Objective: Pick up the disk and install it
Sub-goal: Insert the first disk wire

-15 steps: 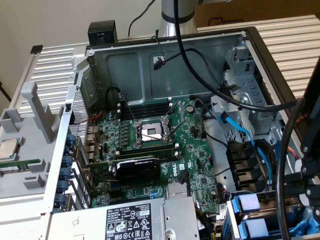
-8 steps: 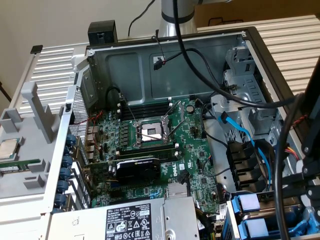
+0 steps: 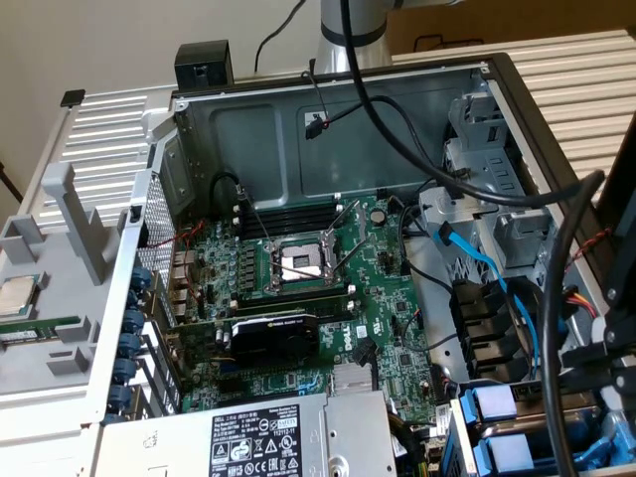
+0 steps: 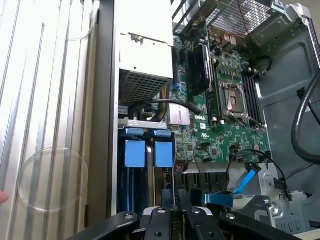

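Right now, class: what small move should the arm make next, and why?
Probably ease the gripper toward the disk in its blue carrier: it sits beside a second carrier, nearly in line with the gripper and close ahead.

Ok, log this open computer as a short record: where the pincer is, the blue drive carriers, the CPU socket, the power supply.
case: open, motherboard exposed
pincer: over the drive bay, nearest the blue carriers
blue carriers: two, side by side in the bay
CPU socket: mid-board, near the black graphics card
power supply: grey labelled box along the case edge, next to the bay
held item: none
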